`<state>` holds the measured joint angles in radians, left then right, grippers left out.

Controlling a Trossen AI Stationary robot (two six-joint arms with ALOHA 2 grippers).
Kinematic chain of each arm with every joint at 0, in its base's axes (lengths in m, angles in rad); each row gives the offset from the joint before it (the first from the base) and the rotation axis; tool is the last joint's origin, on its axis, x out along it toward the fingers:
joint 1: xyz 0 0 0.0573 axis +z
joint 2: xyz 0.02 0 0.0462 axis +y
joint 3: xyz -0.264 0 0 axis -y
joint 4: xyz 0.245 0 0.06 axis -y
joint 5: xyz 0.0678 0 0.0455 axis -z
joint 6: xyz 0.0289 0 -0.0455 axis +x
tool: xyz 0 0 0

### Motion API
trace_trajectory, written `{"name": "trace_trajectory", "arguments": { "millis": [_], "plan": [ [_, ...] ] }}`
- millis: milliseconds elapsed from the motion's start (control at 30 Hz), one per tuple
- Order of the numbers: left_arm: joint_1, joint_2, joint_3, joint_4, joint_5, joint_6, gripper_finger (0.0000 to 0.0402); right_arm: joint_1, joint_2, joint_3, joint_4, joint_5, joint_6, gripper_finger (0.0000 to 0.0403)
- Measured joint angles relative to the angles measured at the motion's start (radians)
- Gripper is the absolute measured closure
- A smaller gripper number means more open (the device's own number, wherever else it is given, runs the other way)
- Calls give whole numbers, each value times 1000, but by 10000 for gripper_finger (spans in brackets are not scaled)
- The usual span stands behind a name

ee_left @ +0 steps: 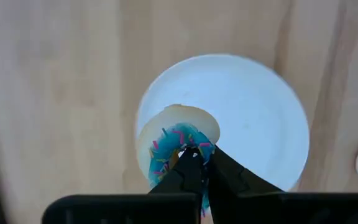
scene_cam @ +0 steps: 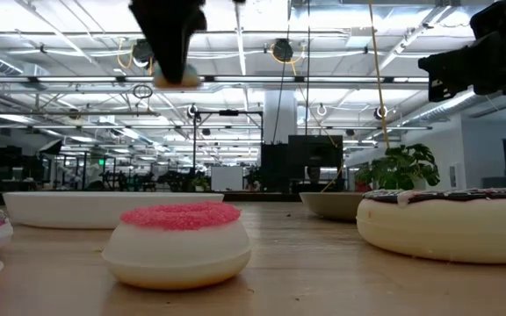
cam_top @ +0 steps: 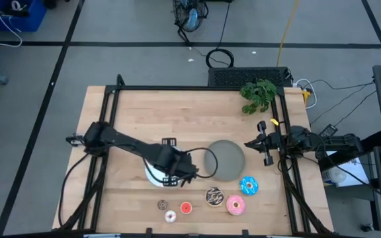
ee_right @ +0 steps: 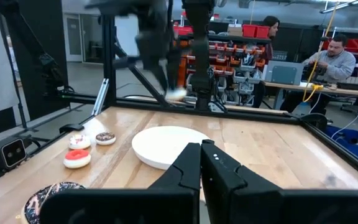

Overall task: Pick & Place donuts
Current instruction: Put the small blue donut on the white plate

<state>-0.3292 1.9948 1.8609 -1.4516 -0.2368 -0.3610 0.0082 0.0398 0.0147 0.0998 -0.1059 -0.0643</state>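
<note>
My left gripper (cam_top: 179, 169) hangs over the white plate (cam_top: 152, 174), shut on the mini blue donut (ee_left: 174, 144). In the low view it shows at the top (scene_cam: 170, 53) with the donut (scene_cam: 179, 81) under it. The other donuts lie flat on the table near its near edge: large blue (cam_top: 249, 186), large pink (cam_top: 235, 205), brown with white stripes, mini red (cam_top: 186, 208), mini pink-white (cam_top: 170, 216) and mini brown (cam_top: 163, 205). My right gripper (cam_top: 264, 147) waits shut at the table's right edge. My left gripper pinches the mini blue donut between its two fingers (ee_left: 190, 167) at the ring's frosted side nearest them (ee_left: 184, 149), coming from above and pointing down. The donut is lifted clear over the white plate (ee_left: 253, 118) and sits tilted, its sprinkled face toward the wrist camera.
The grey plate (cam_top: 227, 159) sits right of the white plate, between the two grippers. A green plant (cam_top: 258, 94) stands at the table's far right corner. The black frame rails (cam_top: 190, 88) run along the table's edges. Bare wood lies toward the far side. People sit at benches beyond the table (ee_right: 334, 53).
</note>
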Motion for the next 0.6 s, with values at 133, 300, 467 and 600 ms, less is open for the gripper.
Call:
{"name": "trace_trajectory", "arguments": {
  "millis": [133,300,467,600],
  "plan": [
    [18,-20,-149,149,53,44,373,0,0,0,0,0,-1,403],
    [50,-32,-311,286,81,47,388,0,0,0,0,0,-1,403],
    [101,-30,-432,383,81,31,387,0,0,0,1,0,-1,403],
    [127,-30,-478,453,89,27,366,0,0,0,1,0,0,403]
  ]
}}
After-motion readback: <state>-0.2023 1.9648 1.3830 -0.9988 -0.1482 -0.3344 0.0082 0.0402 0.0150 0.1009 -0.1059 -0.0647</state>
